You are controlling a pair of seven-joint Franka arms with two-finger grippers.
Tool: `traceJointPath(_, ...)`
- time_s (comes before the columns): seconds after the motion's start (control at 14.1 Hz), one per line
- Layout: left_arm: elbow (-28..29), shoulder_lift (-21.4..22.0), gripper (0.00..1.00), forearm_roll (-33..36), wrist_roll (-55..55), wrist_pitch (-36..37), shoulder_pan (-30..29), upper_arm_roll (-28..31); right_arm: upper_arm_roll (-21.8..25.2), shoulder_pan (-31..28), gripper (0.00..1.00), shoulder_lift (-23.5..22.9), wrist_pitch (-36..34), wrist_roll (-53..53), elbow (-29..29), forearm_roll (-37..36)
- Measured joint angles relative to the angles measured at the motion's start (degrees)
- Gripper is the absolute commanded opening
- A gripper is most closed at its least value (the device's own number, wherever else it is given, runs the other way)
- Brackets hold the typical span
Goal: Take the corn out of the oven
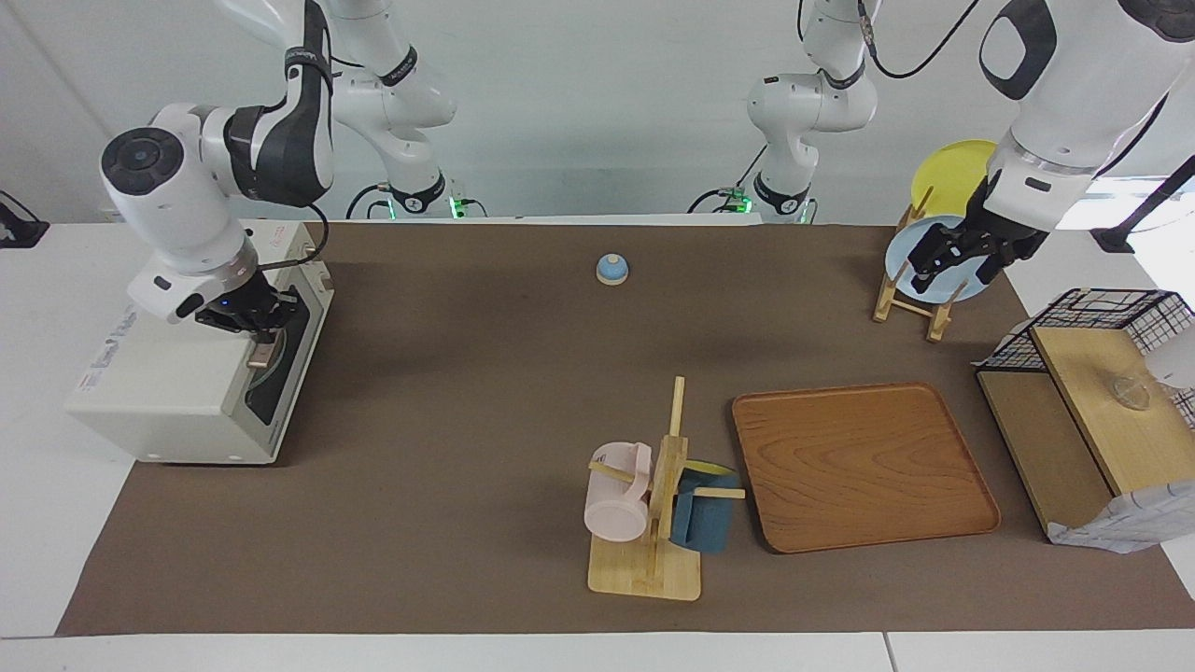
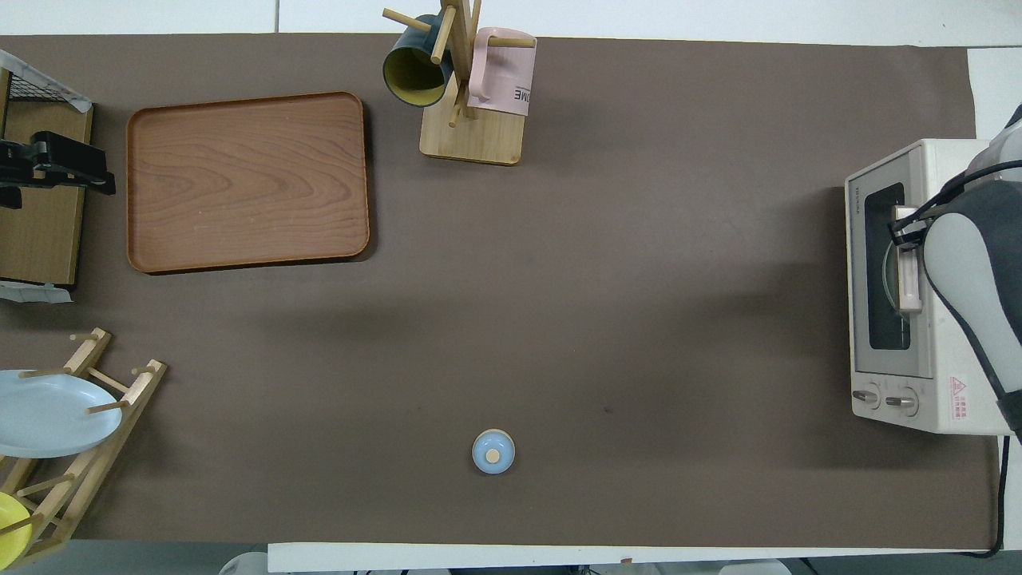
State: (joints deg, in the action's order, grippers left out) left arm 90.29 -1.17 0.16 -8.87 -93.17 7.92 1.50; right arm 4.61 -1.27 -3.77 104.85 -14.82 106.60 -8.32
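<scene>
1. Covering most of the surface [image 1: 467,392] is a brown mat, and everything but the outer edges of the oven and the wire basket shelf stands on it.
2. Standing at the right arm's end of the surface, the oven [image 1: 168,392] has its door shut and facing the middle of the mat, so the corn is not visible; judging from the task, it is inside.
3. A wooden tray [image 1: 859,467] lies bare toward the left arm's end, a likely place to put the corn.
4. A wire basket shelf [image 1: 1092,373] stands at the left arm's end, beside the tray.
5. A mug tree [image 1: 653,523] holds 1 pink and 1 dark blue mug, beside the tray on the side toward the oven.
6. A plate rack [image 1: 910,289] holds 1 pale blue and 1 yellow plate on edge.
7. The right hand [image 1: 261,350] is at the door's bar handle [image 2: 906,259], apparently gripping it; whether the fingers have closed I cannot tell. Opening the door looks like the step in hand.
8. The left hand [image 1: 952,266] waits over the wire basket shelf with fingers spread, holding nothing.
9. A small blue knobbed lid [image 1: 611,270] sits alone, nearer to the robots than the mug tree.
</scene>
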Motion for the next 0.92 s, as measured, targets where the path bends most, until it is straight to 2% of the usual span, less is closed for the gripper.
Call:
traceJointPath(0.35,0.0,0.0,1.0,0.0,0.0,0.0,0.0,0.0,-0.5,6.35,0.0,-2.71,4.31,8.15,1.29,0.46)
traceJointPath(0.64,0.0,0.0,1.0,0.0,0.0,0.0,0.0,0.0,-1.37,9.42,0.0,-9.42,12.3,13.42,2.34,1.88)
traceJointPath(0.92,0.0,0.0,1.0,0.0,0.0,0.0,0.0,0.0,-1.47,9.78,0.0,-14.93,17.96,14.55,2.42,4.34)
